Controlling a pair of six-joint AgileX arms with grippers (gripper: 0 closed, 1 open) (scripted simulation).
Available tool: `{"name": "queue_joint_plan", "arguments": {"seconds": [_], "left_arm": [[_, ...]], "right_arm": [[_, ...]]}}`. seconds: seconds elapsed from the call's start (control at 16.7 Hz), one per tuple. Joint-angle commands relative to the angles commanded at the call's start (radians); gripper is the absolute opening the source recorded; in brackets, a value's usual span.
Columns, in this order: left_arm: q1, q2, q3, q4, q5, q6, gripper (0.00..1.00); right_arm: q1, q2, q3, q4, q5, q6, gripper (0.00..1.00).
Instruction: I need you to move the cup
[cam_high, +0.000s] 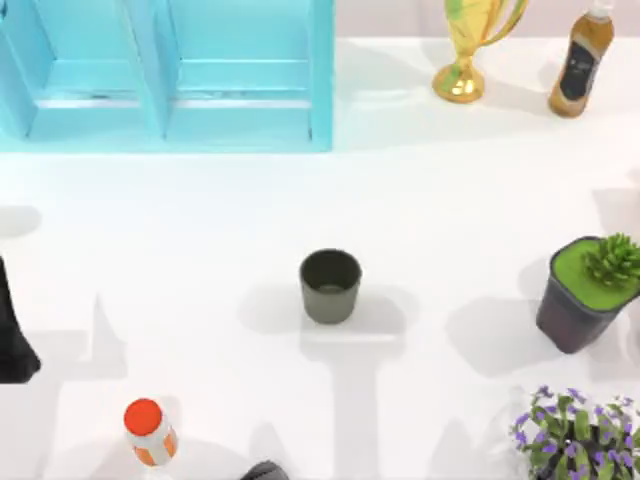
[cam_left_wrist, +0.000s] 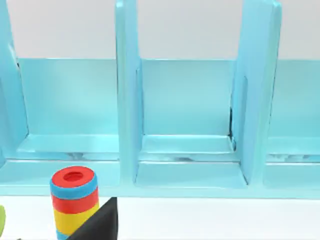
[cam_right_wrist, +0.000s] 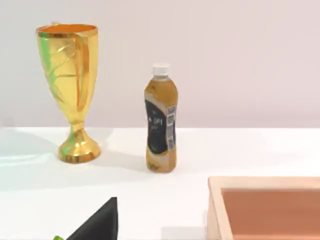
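The small olive-grey tapered cup, plain and without a handle, stands upright near the middle of the white table, its mouth facing up and its dark inside empty, so its long axis is vertical. Part of the left arm is seen as a dark shape at the table's left edge, level with the cup and well apart from it; the cup lies to its right. The right arm appears in no part, so which arm is nearer cannot be judged, and whether either gripper is open or closed cannot be told. Containers: the light blue open-fronted shelf unit at the rear left has bare compartments; the dark purple-grey pot at the right holds a green succulent.
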Motion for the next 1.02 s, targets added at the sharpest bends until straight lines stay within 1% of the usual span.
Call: {"name": "queue_joint_plan", "arguments": {"seconds": [0.24, 0.42, 0.54, 0.72, 1.02], "left_arm": [[-0.009, 0.028, 0.028, -0.019, 0.0, -0.009, 1.0], [-0.044, 0.142, 0.14, -0.093, 0.0, -0.046, 1.0], [-0.082, 0.262, 0.259, -0.172, 0.0, -0.084, 1.0], [-0.154, 0.491, 0.482, -0.321, -0.001, -0.154, 1.0], [-0.301, 0.963, 0.942, -0.627, -0.002, -0.299, 1.0]], "right_arm": [[0.0, 0.0, 0.0, 0.0, 0.0, 0.0, 1.0], [0.0, 0.0, 0.0, 0.0, 0.0, 0.0, 1.0], [0.0, 0.0, 0.0, 0.0, 0.0, 0.0, 1.0], [0.0, 0.0, 0.0, 0.0, 0.0, 0.0, 1.0], [0.0, 0.0, 0.0, 0.0, 0.0, 0.0, 1.0]]}}
